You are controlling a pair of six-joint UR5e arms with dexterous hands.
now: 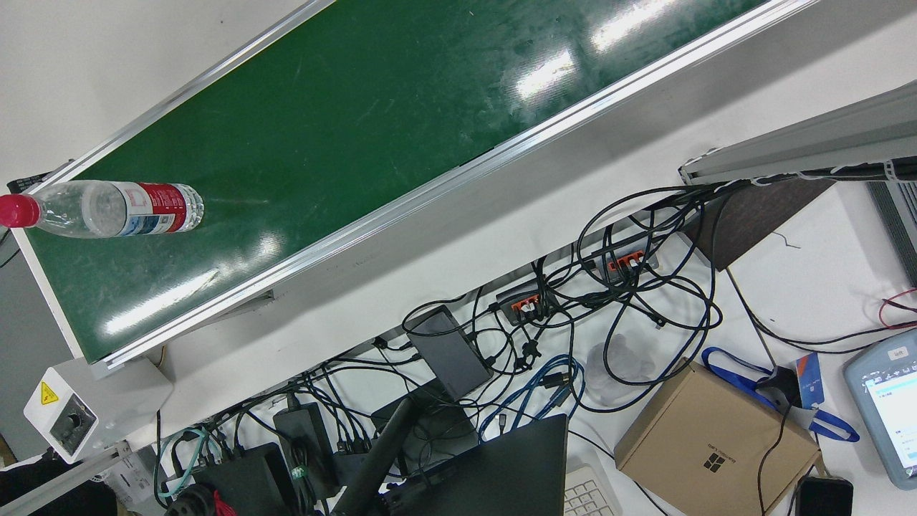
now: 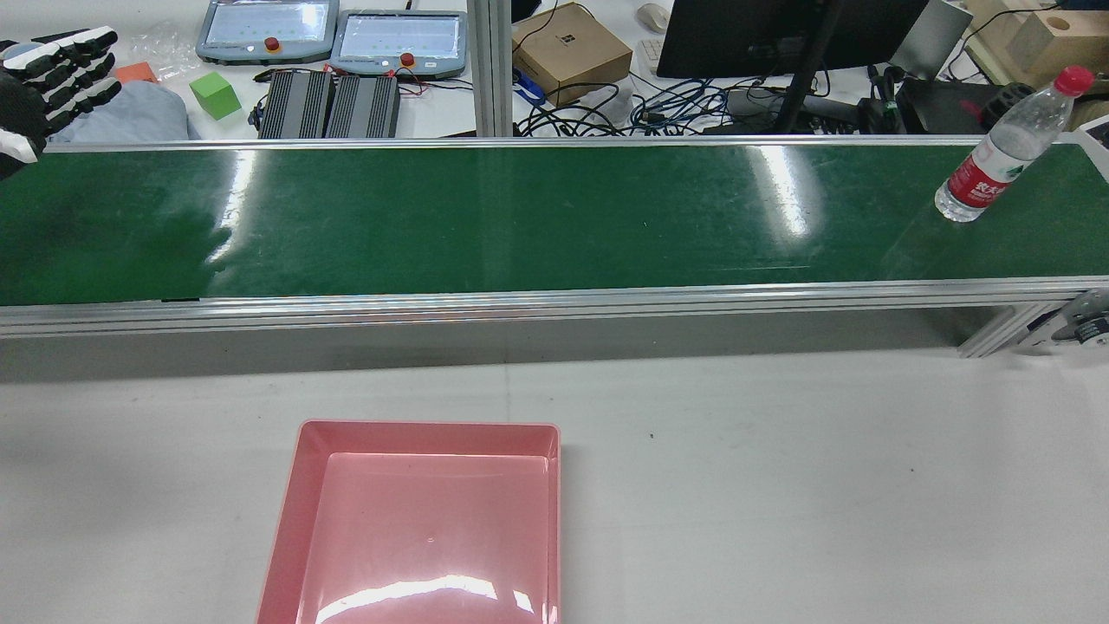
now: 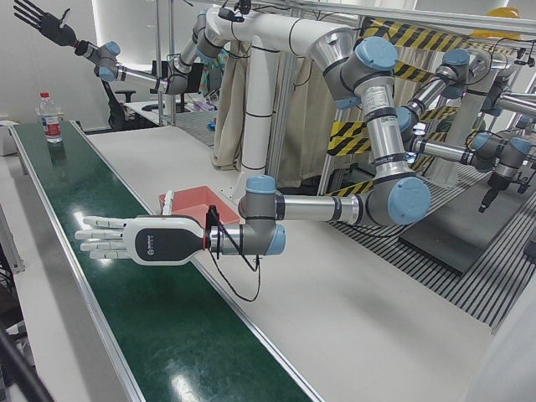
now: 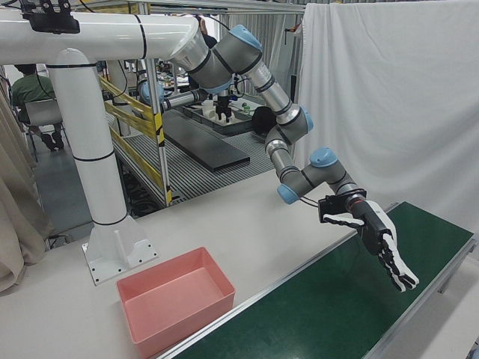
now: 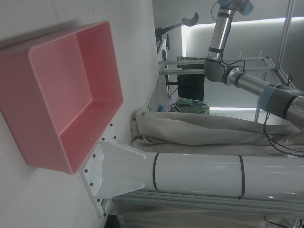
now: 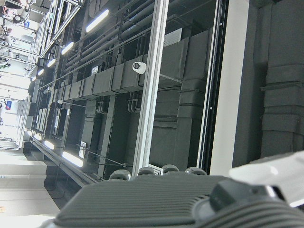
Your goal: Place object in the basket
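Note:
A clear water bottle (image 2: 996, 160) with a red label and red cap stands upright at the right end of the green conveyor belt (image 2: 520, 217); it also shows as the bottle (image 1: 114, 208) and far off as the bottle (image 3: 51, 118). The pink basket (image 2: 424, 520) sits empty on the white table, also seen as the basket (image 4: 176, 307) and the basket (image 5: 61, 95). My left hand (image 3: 126, 239) hovers open over the belt's left end, far from the bottle, fingers stretched flat; it also shows as the left hand (image 2: 52, 69) and the left hand (image 4: 382, 247). My right hand (image 3: 38, 18) is raised high, open, holding nothing.
Beyond the belt lie teach pendants (image 2: 329, 35), a cardboard box (image 2: 572, 52), a green cube (image 2: 214, 94), a monitor and tangled cables (image 1: 573, 322). The white arm pedestal (image 4: 97, 187) stands behind the basket. Aluminium rails (image 2: 520, 299) edge the belt.

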